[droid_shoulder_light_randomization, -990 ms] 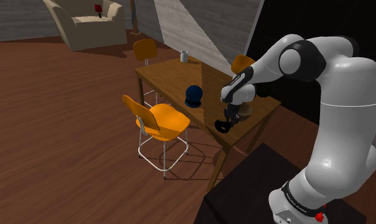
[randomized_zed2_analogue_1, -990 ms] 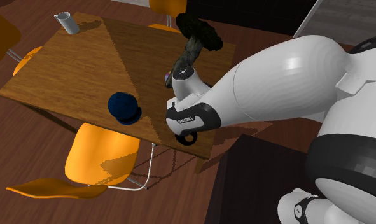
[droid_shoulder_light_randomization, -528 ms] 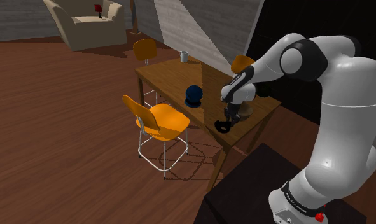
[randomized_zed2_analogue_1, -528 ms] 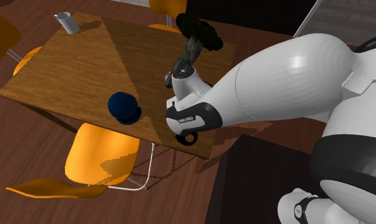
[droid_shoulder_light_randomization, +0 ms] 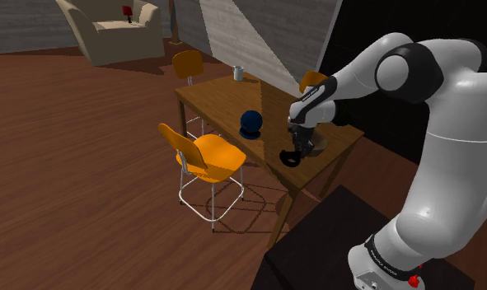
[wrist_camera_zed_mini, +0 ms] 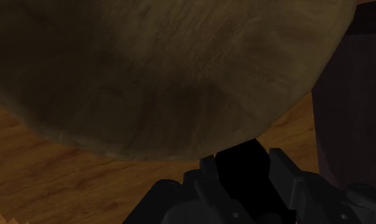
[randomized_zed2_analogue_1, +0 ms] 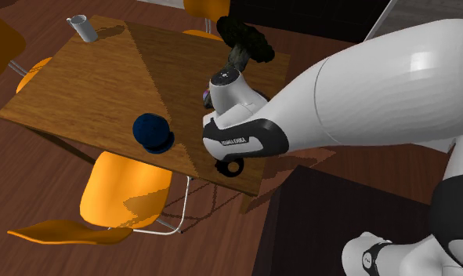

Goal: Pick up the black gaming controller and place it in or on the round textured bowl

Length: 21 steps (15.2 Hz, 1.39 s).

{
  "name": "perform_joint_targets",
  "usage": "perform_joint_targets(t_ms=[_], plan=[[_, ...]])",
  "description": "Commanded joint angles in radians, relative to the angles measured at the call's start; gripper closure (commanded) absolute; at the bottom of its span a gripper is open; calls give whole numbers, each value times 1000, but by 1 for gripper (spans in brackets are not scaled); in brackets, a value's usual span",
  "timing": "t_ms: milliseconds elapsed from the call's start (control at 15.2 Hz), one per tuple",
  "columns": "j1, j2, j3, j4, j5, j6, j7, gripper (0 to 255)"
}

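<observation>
Shoulder view: my black two-finger gripper (droid_shoulder_light_randomization: 295,151) is closed on the black gaming controller (droid_shoulder_light_randomization: 289,160), holding it low over the near end of the brown wooden table (droid_shoulder_light_randomization: 217,100). I judge the pick-up done; carrying the controller over the rim and releasing it remain. Wrist view: the round tan bowl (wrist_camera_zed_mini: 167,76) stands just ahead of the held controller, its curved wall matt, mottled and rough-textured. The controller reads as a smooth, featureless black form clasped between my fingers, and the tabletop shows plain wood grain.

Rounded white arm (droid_shoulder_light_randomization: 443,165), black joints, white lettering on wrist band (randomized_zed2_analogue_1: 237,141).
</observation>
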Motion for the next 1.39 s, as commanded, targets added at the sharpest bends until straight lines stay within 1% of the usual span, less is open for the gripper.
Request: perform_joint_targets(t_ms=[0, 660, 1320], plan=[[3, -24, -7, -2, -10, -22, 4, 255], [18, -132, -28, 4, -53, -131, 33, 255], [28, -225, -41, 33, -90, -248, 58, 255]])
